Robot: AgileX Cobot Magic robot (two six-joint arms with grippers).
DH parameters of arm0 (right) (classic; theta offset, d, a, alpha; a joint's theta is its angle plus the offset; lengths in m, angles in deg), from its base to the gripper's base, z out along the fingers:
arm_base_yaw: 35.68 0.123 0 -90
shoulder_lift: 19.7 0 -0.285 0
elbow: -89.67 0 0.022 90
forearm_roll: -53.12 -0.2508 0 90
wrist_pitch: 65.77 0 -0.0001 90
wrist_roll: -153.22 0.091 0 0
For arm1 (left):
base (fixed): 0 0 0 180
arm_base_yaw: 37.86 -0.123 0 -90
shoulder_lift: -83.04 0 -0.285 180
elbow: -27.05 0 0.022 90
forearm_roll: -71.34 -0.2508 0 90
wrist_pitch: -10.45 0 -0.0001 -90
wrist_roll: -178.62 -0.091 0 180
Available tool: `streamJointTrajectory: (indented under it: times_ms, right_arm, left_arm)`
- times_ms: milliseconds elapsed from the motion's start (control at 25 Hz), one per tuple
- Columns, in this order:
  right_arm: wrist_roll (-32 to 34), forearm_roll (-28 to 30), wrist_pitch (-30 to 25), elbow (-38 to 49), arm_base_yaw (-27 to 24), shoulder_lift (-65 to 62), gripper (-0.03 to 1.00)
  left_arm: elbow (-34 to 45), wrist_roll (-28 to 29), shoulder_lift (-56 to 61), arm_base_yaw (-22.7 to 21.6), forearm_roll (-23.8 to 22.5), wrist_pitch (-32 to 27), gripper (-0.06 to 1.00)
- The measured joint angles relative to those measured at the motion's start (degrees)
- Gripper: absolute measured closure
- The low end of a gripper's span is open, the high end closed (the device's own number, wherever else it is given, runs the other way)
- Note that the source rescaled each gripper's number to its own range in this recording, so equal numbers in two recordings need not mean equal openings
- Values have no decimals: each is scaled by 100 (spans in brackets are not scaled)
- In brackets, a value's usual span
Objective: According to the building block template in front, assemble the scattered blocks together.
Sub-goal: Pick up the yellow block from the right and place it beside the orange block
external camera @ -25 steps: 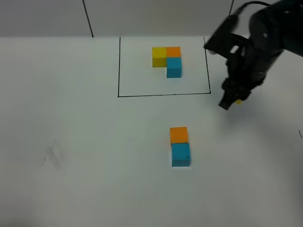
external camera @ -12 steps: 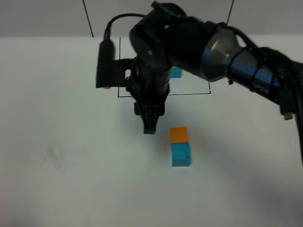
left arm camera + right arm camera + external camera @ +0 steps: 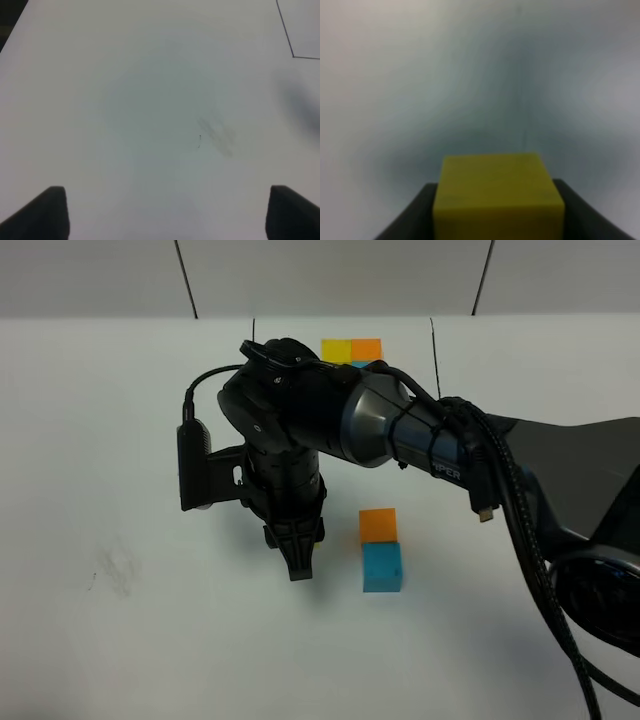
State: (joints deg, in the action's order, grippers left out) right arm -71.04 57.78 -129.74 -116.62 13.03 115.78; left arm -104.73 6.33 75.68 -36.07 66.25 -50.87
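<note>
My right gripper point(image 3: 300, 566) reaches across the table and hangs just left of the scattered orange cube point(image 3: 378, 525) and light blue cube point(image 3: 382, 567), which sit touching, orange behind blue. In the right wrist view the right gripper point(image 3: 497, 220) is shut on the yellow cube point(image 3: 497, 192); the exterior view shows only a sliver of that cube. The arm covers most of the template: only its yellow cube point(image 3: 336, 349), orange cube, a strip of its blue cube and bits of the black frame point(image 3: 432, 340) show. My left gripper point(image 3: 160, 215) is open over bare table.
A faint grey smudge point(image 3: 112, 570) marks the white table at the left; it also shows in the left wrist view point(image 3: 215, 132). A corner of the black frame point(image 3: 292, 56) shows there too. The right arm's cable point(image 3: 500, 490) trails to the right.
The right arm has swung from right of the template across it to the left, then come down and nearer, ending just left of the orange and blue cubes.
</note>
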Motion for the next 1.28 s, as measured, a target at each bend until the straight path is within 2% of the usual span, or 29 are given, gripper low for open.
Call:
streamJointTrajectory:
  times_ms: [200, 480, 640, 920, 1280]
  right_arm:
    - [-20, 35, 6, 0, -61, 89, 72]
    - [13, 29, -250, 160, -91, 23, 72]
    - [-92, 21, -21, 483, -109, -155, 72]
    - [-232, 16, 515, 533, -120, -184, 72]
    - [207, 50, 674, 715, -367, -184, 72]
  left_arm:
    - [0, 0, 0, 0, 0, 0, 26]
    - [0, 0, 0, 0, 0, 0, 26]
    - [0, 0, 0, 0, 0, 0, 26]
    - [0, 0, 0, 0, 0, 0, 26]
    - [0, 0, 0, 0, 0, 0, 26]
